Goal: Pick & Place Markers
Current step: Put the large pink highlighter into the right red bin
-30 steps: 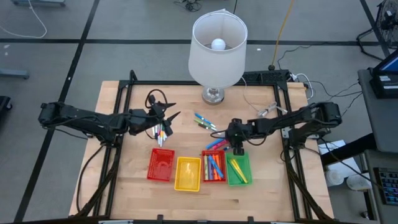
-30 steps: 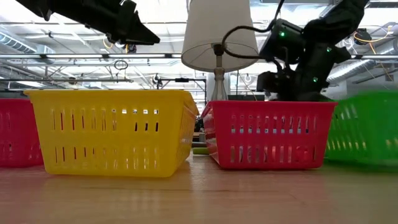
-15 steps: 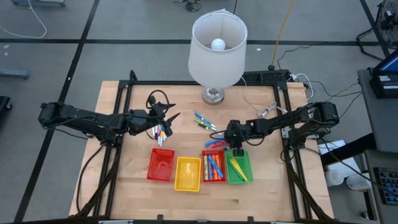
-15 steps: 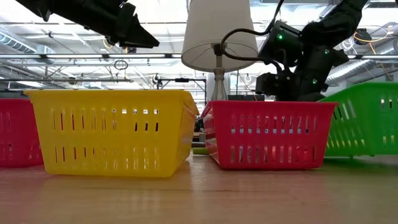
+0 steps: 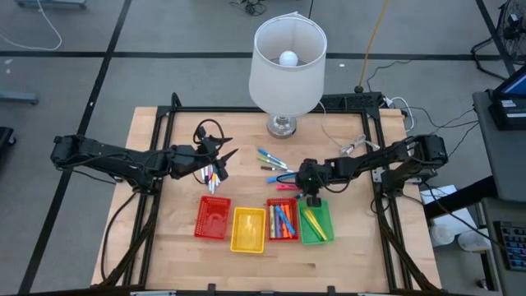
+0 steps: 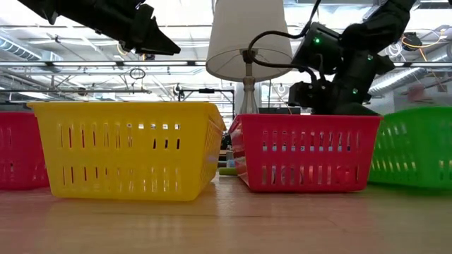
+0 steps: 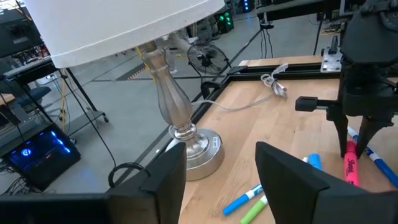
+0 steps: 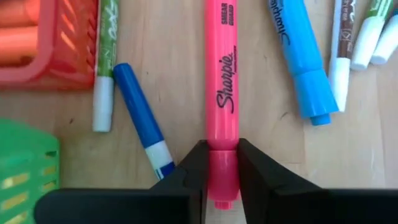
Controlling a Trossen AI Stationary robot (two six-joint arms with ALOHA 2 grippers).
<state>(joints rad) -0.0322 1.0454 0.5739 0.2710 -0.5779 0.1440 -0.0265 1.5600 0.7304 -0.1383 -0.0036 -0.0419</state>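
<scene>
Pink marker [image 8: 222,99] lies flat on my table just behind the red tray [image 5: 282,220], its cap pinched by my downward-pointing right gripper [image 8: 221,168]. My left gripper [image 5: 220,158] hovers outstretched, fingers spread.

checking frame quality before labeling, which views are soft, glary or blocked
High view: the lit bulb glares inside the lampshade; the table is evenly lit. Low view: the green basket is soft, and the baskets block the markers. Left wrist view: the left end effector looms dark and blurred. Right wrist view: sharp, the pink Sharpie crisp between the right end effector fingers.
</scene>
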